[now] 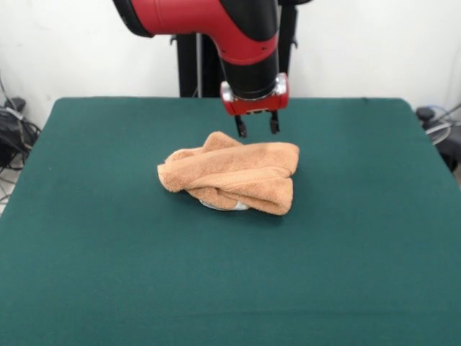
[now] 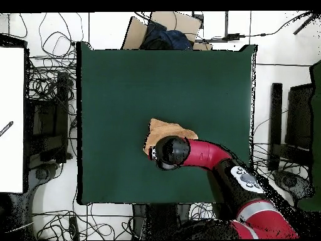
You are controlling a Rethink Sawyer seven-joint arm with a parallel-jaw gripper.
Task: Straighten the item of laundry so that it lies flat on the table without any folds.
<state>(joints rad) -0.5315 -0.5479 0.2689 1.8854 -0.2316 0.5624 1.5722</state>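
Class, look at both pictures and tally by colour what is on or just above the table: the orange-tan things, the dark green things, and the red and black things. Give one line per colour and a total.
Orange-tan: 1, the bunched towel
Dark green: 1, the table
Red and black: 1, the robot arm with its claw open above the towel's far edge
Total: 3

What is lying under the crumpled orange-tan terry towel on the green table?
Under the orange-tan terry towel, a small white piece shows at its near edge in the front view, resting on the dark green felt table. It may be the rim of a dish. Anything else beneath is covered by the folds.
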